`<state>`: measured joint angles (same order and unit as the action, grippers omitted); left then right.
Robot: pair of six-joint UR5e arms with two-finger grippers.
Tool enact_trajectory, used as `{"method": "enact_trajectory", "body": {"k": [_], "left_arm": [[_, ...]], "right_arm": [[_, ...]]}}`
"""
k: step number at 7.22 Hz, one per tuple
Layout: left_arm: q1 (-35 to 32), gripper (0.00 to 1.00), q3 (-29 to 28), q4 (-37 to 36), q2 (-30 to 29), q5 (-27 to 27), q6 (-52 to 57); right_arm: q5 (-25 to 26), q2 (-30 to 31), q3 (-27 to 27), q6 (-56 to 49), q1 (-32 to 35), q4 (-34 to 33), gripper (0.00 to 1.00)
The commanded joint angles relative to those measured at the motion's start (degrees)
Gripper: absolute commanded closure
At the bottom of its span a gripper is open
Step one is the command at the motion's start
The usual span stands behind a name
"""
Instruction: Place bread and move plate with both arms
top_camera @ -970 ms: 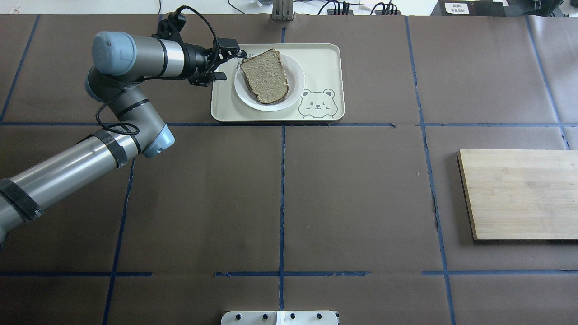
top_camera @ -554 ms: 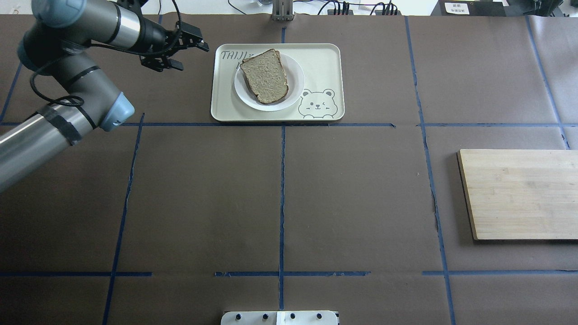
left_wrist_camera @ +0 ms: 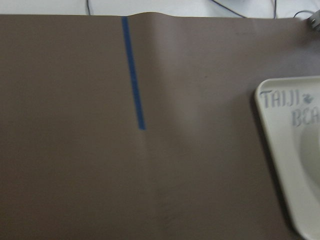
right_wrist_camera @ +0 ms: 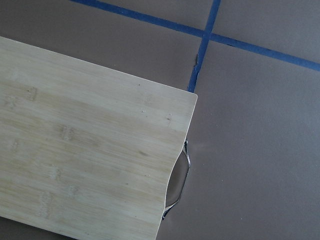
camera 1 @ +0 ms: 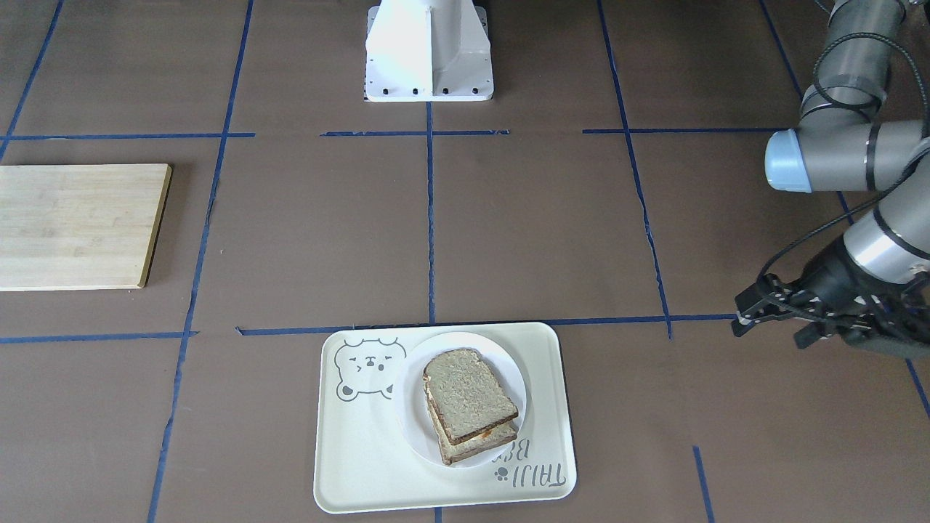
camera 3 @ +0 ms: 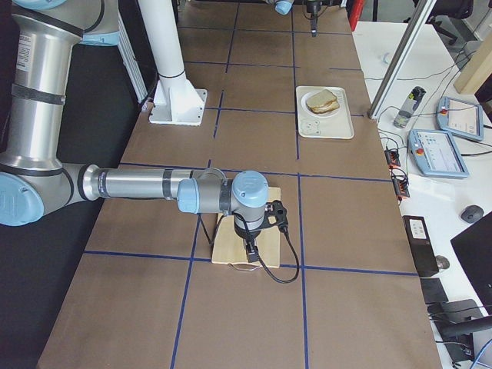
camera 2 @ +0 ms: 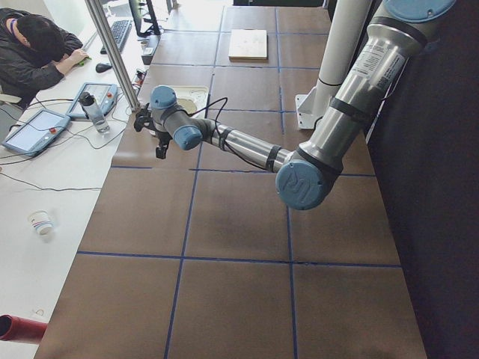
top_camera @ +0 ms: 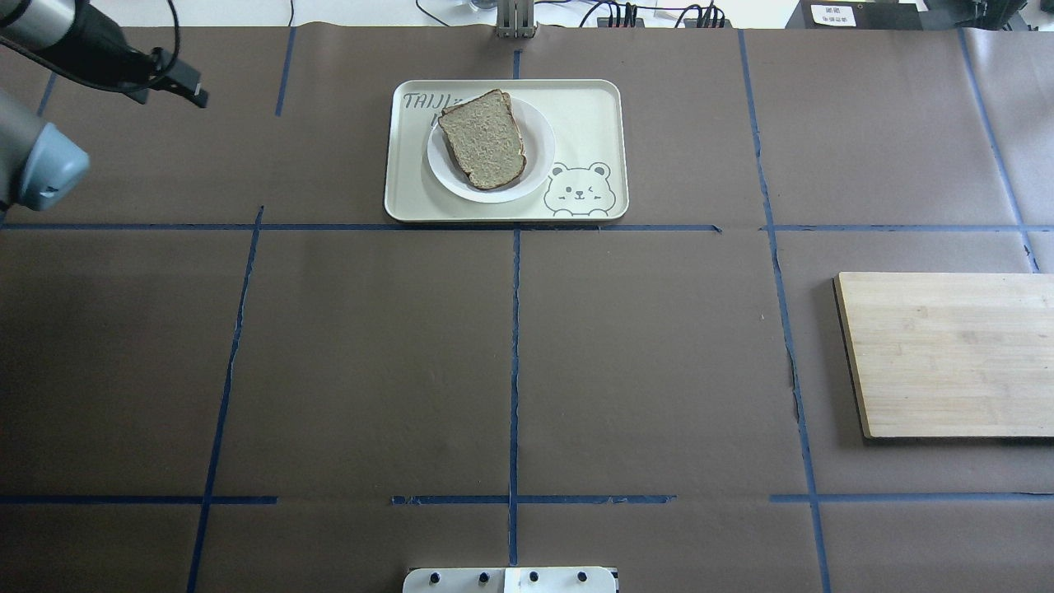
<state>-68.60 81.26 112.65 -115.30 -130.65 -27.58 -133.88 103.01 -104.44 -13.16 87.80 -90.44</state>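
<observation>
The bread lies on top of a second slice, whose orange-stained edge shows beneath it. Both rest on the white plate, which sits on the cream bear tray. In the overhead view the bread and plate are at the table's far middle. My left gripper is open and empty, well off to the side of the tray; the overhead view shows it at far left. My right gripper hangs over the cutting board; it is open.
A wooden cutting board lies at the right side of the table and covers about the left half of the right wrist view. The left wrist view shows only the tray's corner. The white robot base stands at the near edge. An operator sits beyond the far edge.
My left gripper has pulled back from the tray's left edge to the far left of the table, staying open. The bread and plate have not moved.
</observation>
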Motion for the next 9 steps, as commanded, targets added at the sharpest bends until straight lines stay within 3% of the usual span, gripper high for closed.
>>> {"method": "enact_trajectory", "body": {"k": [1, 3, 5, 6, 9], "left_arm": [[-7.7, 0.0, 1.0, -9.4, 7.3, -0.1, 26.4], [-13.6, 0.0, 2.1, -19.4, 12.6, -0.2, 36.9], [-20.8, 0.0, 8.9, -20.9, 24.5, -0.7, 38.8], [-21.0, 0.0, 9.6, -21.2, 27.9, -0.4, 38.0], [-21.1, 0.0, 14.4, -26.3, 28.0, -0.9, 29.3]], "right_arm": [[-0.1, 0.0, 0.0, 0.1, 0.0, 0.0, 0.0], [-0.1, 0.1, 0.2, -0.1, 0.0, 0.0, 0.0], [-0.2, 0.3, -0.1, 0.0, 0.0, 0.0, 0.0], [-0.2, 0.4, -0.2, 0.0, 0.0, 0.0, 0.0], [-0.2, 0.6, -0.2, 0.0, 0.0, 0.0, 0.0]]}}
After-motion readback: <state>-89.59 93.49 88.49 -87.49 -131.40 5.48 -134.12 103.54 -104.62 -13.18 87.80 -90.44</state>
